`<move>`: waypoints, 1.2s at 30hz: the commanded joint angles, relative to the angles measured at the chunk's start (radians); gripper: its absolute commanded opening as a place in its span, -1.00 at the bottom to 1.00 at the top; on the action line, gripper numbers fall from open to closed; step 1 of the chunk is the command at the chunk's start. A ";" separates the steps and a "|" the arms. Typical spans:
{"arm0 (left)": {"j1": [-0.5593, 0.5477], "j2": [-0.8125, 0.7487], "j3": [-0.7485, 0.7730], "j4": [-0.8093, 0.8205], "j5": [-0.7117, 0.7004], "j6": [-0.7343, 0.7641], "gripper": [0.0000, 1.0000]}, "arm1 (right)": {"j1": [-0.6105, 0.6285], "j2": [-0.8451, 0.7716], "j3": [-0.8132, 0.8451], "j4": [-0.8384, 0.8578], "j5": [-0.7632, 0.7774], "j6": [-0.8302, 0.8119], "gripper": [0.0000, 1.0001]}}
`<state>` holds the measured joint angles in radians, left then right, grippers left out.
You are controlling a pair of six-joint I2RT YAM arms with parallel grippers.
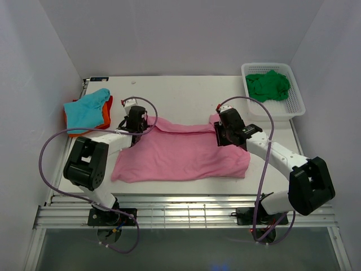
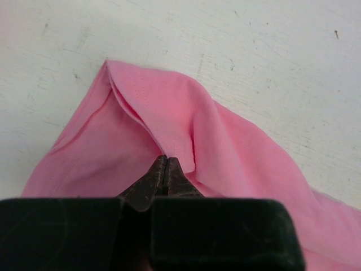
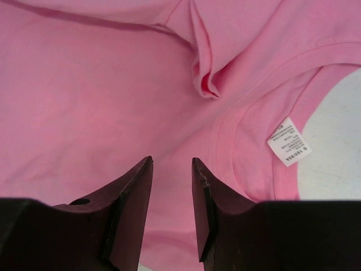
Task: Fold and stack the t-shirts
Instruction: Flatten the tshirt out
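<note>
Top external view: the pink t-shirt is spread across the middle of the table, roughly flat, with its far edge folded over a bit. Both arms are reaching in at that far edge, one at each end.

The left pincer sits at the shirt's far-left corner. On the left wrist cam, the left pincer is clenched. Its two fingers are pressed right together and the pink t-shirt bunches up at the tips, so it looks like it's pinching a fold of the fabric. A ridge of cloth runs away from the tips toward a pointed corner, with bare table beyond it.

The right pincer is at the far-right end, over the neck area. On the right wrist cam, the right pincer is released. There's a clear gap between the fingers and nothing in it, just pink t-shirt below. The collar curves past just to the right, with a white label sewn inside, and there's a small pucker of cloth further out.

A teal t-shirt lies on top of an orange t-shirt at the table's left edge, close beside the left arm. A green t-shirt is crumpled in the white basket at the far right.
</note>
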<state>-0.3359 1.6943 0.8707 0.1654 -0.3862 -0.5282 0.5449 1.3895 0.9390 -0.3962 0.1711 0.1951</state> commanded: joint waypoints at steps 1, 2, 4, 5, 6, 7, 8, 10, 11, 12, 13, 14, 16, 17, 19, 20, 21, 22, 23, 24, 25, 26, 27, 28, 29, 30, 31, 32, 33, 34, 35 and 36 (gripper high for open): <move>0.005 -0.116 0.011 -0.038 -0.068 0.008 -1.00 | 0.001 -0.032 0.059 -0.018 0.152 0.000 -0.20; 0.005 -0.149 0.011 -0.046 -0.080 0.008 -1.00 | -0.003 -0.020 0.073 -0.026 0.166 -0.009 -0.20; 0.005 -0.186 0.004 -0.066 -0.109 0.007 -1.00 | -0.023 0.000 0.115 -0.026 0.174 -0.017 -0.07; 0.005 -0.218 0.001 -0.073 -0.118 0.010 -1.00 | -0.031 0.031 0.130 -0.021 0.173 -0.025 -0.04; 0.005 -0.234 -0.002 -0.081 -0.131 0.010 -1.00 | -0.037 0.048 0.148 -0.020 0.177 -0.032 -0.03; 0.005 -0.246 -0.007 -0.083 -0.131 0.013 -1.00 | -0.048 0.065 0.182 -0.021 0.182 -0.037 -0.02; 0.005 -0.257 -0.010 -0.086 -0.131 0.014 -1.00 | -0.049 0.098 0.196 -0.018 0.186 -0.040 -0.03; 0.005 -0.283 -0.015 -0.095 -0.131 0.013 -1.00 | -0.056 0.127 0.228 0.006 0.182 -0.052 -0.04; 0.005 -0.289 -0.015 -0.101 -0.132 0.013 -1.00 | -0.059 0.159 0.237 0.014 0.183 -0.056 -0.04; 0.005 -0.300 -0.016 -0.113 -0.135 0.004 -1.00 | -0.065 0.176 0.248 0.022 0.182 -0.059 -0.05; 0.005 -0.306 -0.022 -0.119 -0.138 -0.001 -1.00 | -0.066 0.216 0.276 0.023 0.186 -0.059 -0.05; 0.005 -0.314 -0.025 -0.131 -0.140 -0.007 -1.00 | -0.069 0.236 0.288 0.026 0.192 -0.062 -0.05; 0.005 -0.347 -0.038 -0.138 -0.137 -0.022 -1.00 | -0.080 0.279 0.320 0.033 0.194 -0.069 -0.07; 0.005 -0.360 -0.054 -0.139 -0.134 -0.024 -1.00 | -0.085 0.323 0.360 0.033 0.192 -0.074 -0.07; 0.005 -0.402 -0.068 -0.153 -0.138 -0.038 -1.00 | -0.097 0.368 0.403 0.031 0.186 -0.083 -0.09; 0.005 -0.416 -0.082 -0.159 -0.140 -0.041 -1.00 | -0.100 0.411 0.446 0.031 0.182 -0.085 -0.09; 0.005 -0.430 -0.090 -0.161 -0.140 -0.042 -1.00 | -0.106 0.430 0.467 0.031 0.179 -0.086 -0.10; 0.005 -0.456 -0.096 -0.161 -0.141 -0.046 -1.00 | -0.109 0.468 0.489 0.028 0.177 -0.088 -0.10; 0.005 -0.467 -0.102 -0.161 -0.143 -0.046 -1.00 | -0.111 0.488 0.509 0.030 0.174 -0.094 -0.10; 0.005 -0.478 -0.110 -0.194 -0.143 -0.047 -1.00 | -0.112 0.502 0.542 0.028 0.168 -0.097 -0.10; 0.005 -0.485 -0.113 -0.201 -0.144 -0.050 -1.00 | -0.112 0.532 0.560 0.023 0.166 -0.097 -0.10; 0.005 -0.501 -0.116 -0.211 -0.148 -0.053 -1.00 | -0.112 0.545 0.573 0.016 0.157 -0.102 -0.10; 0.005 -0.507 -0.122 -0.214 -0.149 -0.055 -1.00 | -0.112 0.557 0.596 0.010 0.153 -0.102 -0.10; 0.005 -0.513 -0.127 -0.216 -0.149 -0.056 -1.00 | -0.114 0.575 0.604 0.004 0.148 -0.100 -0.10; 0.005 -0.521 -0.131 -0.222 -0.148 -0.058 -1.00 | -0.112 0.580 0.609 -0.006 0.134 -0.098 -0.10; 0.005 -0.524 -0.134 -0.224 -0.149 -0.061 -1.00 | -0.112 0.583 0.609 -0.007 0.128 -0.095 -0.10; 0.005 -0.525 -0.137 -0.224 -0.149 -0.061 -1.00 | -0.112 0.580 0.597 -0.009 0.122 -0.094 -0.10; 0.005 -0.525 -0.139 -0.225 -0.149 -0.059 -1.00 | -0.112 0.576 0.586 -0.006 0.116 -0.094 -0.10; 0.005 -0.522 -0.139 -0.225 -0.146 -0.059 -1.00 | -0.112 0.569 0.575 0.005 0.102 -0.092 -0.10; 0.005 -0.519 -0.137 -0.227 -0.146 -0.061 -1.00 | -0.112 0.562 0.552 0.013 0.094 -0.094 -0.09; 0.005 -0.516 -0.136 -0.227 -0.143 -0.061 -1.00 | -0.112 0.559 0.543 0.022 0.079 -0.095 -0.08; 0.005 -0.512 -0.136 -0.227 -0.138 -0.062 -1.00 | -0.112 0.559 0.538 0.028 0.071 -0.103 -0.07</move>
<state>-0.3359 1.1938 0.7422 -0.0494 -0.5163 -0.5838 0.4320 1.9717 1.4979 -0.3908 0.2840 0.1032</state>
